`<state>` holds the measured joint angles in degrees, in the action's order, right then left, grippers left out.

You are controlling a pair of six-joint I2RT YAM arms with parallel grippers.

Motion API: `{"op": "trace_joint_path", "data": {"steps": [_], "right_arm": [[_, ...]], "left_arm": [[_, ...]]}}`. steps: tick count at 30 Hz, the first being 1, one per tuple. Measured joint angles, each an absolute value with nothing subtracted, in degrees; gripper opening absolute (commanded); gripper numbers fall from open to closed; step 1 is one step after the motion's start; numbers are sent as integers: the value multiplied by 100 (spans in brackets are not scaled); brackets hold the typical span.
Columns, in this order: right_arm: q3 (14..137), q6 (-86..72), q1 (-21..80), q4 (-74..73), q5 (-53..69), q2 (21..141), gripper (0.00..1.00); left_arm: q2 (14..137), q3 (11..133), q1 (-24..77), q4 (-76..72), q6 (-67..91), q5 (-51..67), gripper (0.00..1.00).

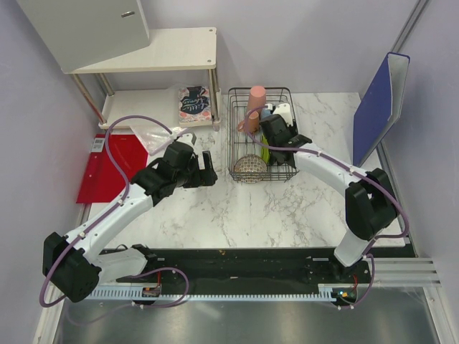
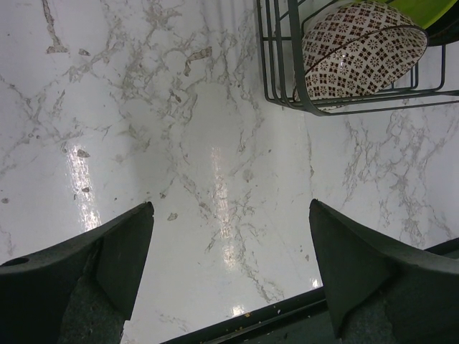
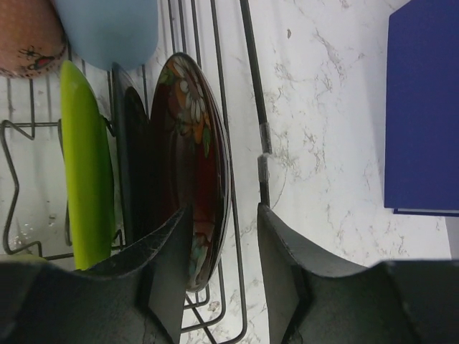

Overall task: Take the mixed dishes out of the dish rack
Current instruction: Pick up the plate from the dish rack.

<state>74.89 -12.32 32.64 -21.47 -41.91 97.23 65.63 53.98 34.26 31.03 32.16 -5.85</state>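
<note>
At the right side of the dish rack (image 1: 231,136), your right fingers (image 3: 168,272) stand half open astride the rim of the dark red patterned plate (image 3: 188,158), which is upright beside the glossy black plate (image 3: 133,165). A gap shows, so nothing is gripped. Your left fingers (image 2: 115,258) gape wide over bare bench (image 2: 179,143), empty. I'd judge you're mid-grasp: close on the rim, then lift straight up between the wires.

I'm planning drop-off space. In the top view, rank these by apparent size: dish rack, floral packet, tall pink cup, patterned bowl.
1. dish rack
2. floral packet
3. patterned bowl
4. tall pink cup. The cup stands higher, nearer the camera, but still looks smaller.
</note>
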Motion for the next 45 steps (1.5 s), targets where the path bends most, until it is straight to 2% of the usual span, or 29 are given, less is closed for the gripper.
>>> {"op": "trace_joint_path", "data": {"steps": [17,20,21,23,24,35,45], "right_arm": [[6615,-1531,3264,-937,-4554,9953,36],[6486,-1647,3264,-797,-4552,9953,24],[6453,-1675,3264,-740,-4567,9953,16],[6396,-1769,3286,-613,-4578,9904,8],[6348,-1791,3312,-567,-4609,9883,0],[5935,-1911,3365,-353,-4775,9522,0],[5854,-1767,3931,-932,-5288,8329,0]], "left_arm": [[6563,5304,3426,3083,3260,-589,94],[6563,5304,3426,3074,3264,-589,94],[6563,5304,3426,3072,3264,-591,94],[6563,5304,3426,3072,3273,-591,94],[6563,5304,3426,3072,3277,-589,94],[6600,5284,3426,3068,3339,-591,94],[6602,5260,3426,3070,3347,-639,94]]}}
